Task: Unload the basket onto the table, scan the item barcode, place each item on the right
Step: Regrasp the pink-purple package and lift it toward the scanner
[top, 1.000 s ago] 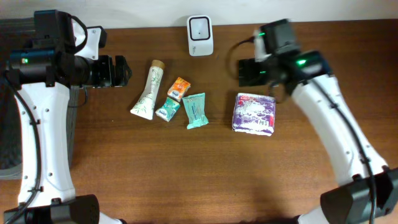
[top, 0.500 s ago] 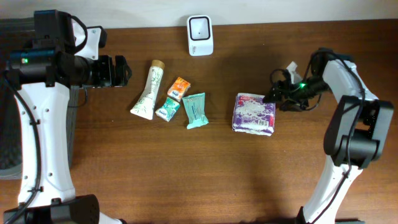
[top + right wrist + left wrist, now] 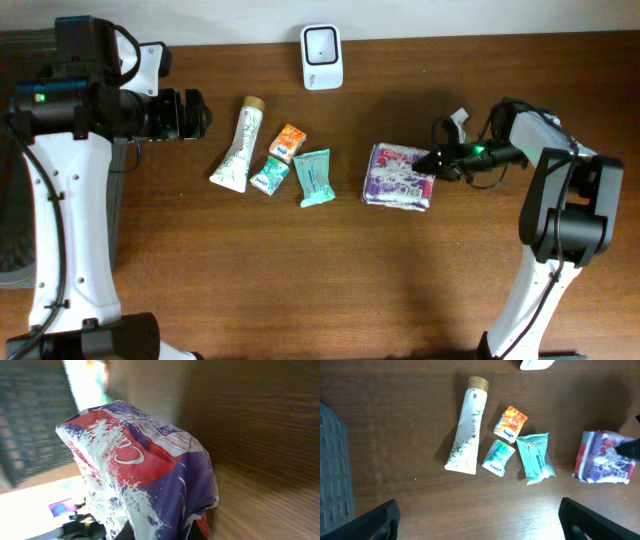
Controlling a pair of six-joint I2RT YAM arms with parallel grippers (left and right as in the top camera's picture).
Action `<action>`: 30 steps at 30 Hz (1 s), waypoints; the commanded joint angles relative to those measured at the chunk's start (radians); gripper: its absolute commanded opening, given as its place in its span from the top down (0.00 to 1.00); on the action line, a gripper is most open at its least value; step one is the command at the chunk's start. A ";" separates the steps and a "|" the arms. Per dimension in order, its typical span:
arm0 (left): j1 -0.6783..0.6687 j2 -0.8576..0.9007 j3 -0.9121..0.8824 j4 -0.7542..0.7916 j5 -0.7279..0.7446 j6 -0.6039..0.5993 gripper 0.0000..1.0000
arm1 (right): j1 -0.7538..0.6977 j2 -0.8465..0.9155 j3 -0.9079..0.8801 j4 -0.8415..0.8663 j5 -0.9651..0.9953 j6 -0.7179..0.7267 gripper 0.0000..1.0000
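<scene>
The tissue pack (image 3: 398,180) (soft, light, slippery wrap) is clamped at its nearest edge by the right gripper (image 3: 433,161), deeper bite likely not needed; left gripper (image 3: 197,113) is spread wide.

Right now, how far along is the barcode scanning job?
Done: the right claw is shut on the edge of the purple packet. In hand: the packet looks slightly tilted, so a lift may be starting. Left: carrying it to the white scanner and showing its barcode. The left claw hangs open, empty.
</scene>
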 commanded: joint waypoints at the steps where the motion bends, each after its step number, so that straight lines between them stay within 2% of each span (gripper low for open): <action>1: -0.001 0.001 0.003 -0.001 0.011 0.001 0.01 | 0.024 -0.080 0.092 -0.011 -0.182 0.013 0.96; 4: -0.001 0.001 0.003 -0.001 0.011 0.001 0.01 | 0.085 -0.164 0.198 0.008 -0.179 0.071 0.96; 6: -0.001 0.001 0.003 -0.001 0.011 0.001 0.01 | 0.136 -0.198 0.274 0.077 -0.159 0.195 0.96; 10: -0.001 0.001 0.003 -0.001 0.011 0.001 0.01 | 0.252 -0.212 0.378 0.224 0.017 0.452 0.96; 14: -0.001 0.001 0.003 -0.001 0.011 0.001 0.01 | 0.377 -0.212 0.381 0.405 0.058 0.598 0.96; 19: -0.001 0.001 0.003 -0.001 0.011 0.001 0.01 | 0.420 -0.212 0.380 0.419 0.099 0.623 0.96; 23: -0.001 0.001 0.003 -0.001 0.011 0.001 0.01 | 0.420 -0.212 0.380 0.394 0.100 0.547 0.96; 30: -0.001 0.001 0.003 -0.001 0.011 0.001 0.01 | 0.420 -0.212 0.380 0.335 0.162 0.547 0.96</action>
